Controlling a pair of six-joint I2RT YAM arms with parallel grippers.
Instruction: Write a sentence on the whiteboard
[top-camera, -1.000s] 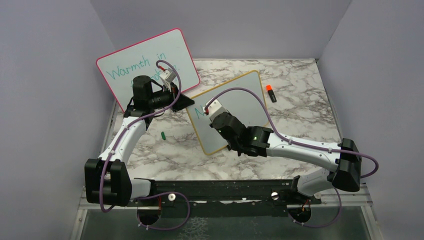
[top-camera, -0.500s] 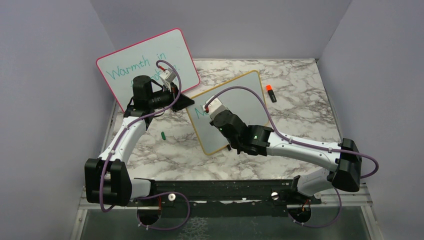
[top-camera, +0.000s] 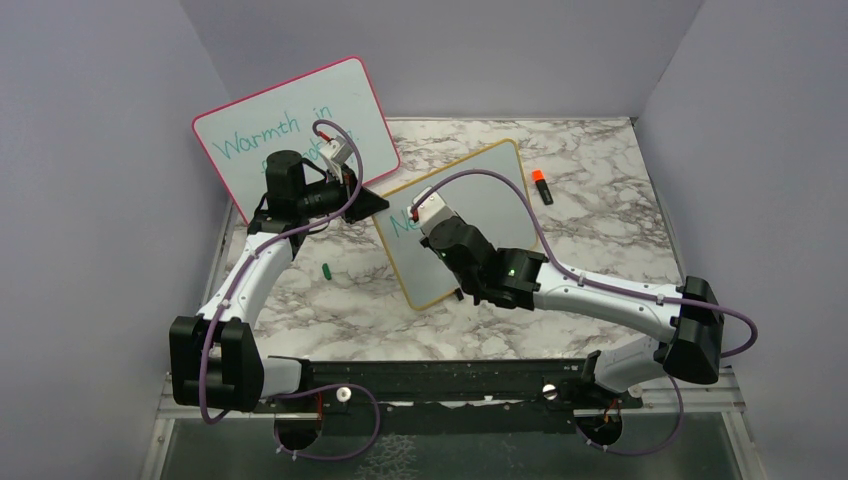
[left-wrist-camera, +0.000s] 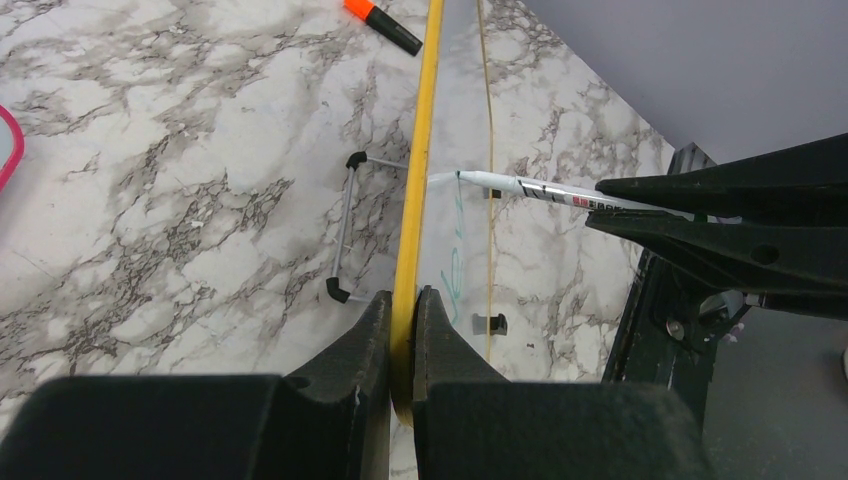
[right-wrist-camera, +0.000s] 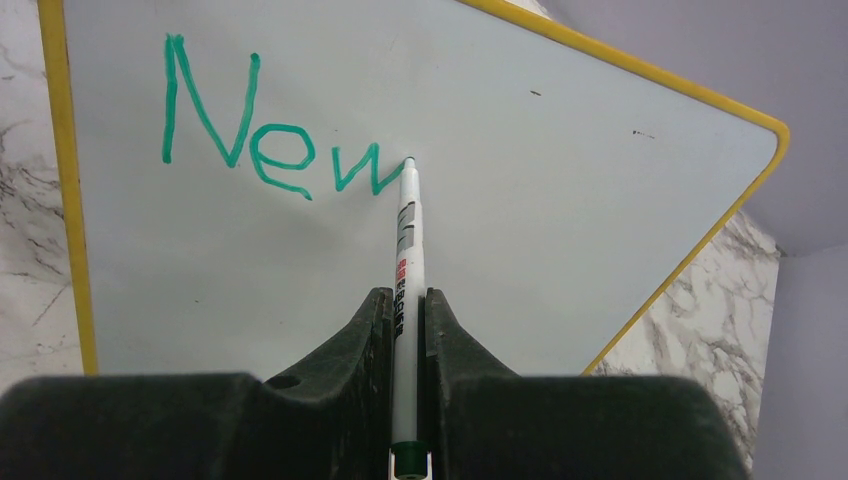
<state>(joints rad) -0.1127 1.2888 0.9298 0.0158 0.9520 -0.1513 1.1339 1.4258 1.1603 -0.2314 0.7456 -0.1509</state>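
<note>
Yellow-framed whiteboard (top-camera: 490, 215) propped tilted at mid bench (top-camera: 600, 210), left end effector (left-wrist-camera: 402, 300) clamped on its far-left frame edge, right end effector (right-wrist-camera: 405, 300) gripping a white marker (right-wrist-camera: 408, 230), tip touching the surface just after the teal sentence (right-wrist-camera: 270, 130) reading "New", pink-framed board (top-camera: 300, 110) far left.

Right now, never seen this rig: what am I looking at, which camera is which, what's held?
These are two robot arms bolted at the near table edge, each ending in a two-finger gripper. One picture looks down from above and behind the arms. The other two come from a camera on each wrist. The left gripper is shut on the yellow edge of the whiteboard, steadying it. The right gripper is shut on a marker, its tip on the board, where green writing reads "New". On the marble table lie an orange-capped marker and a small green object. A pink-framed whiteboard stands back left.
</note>
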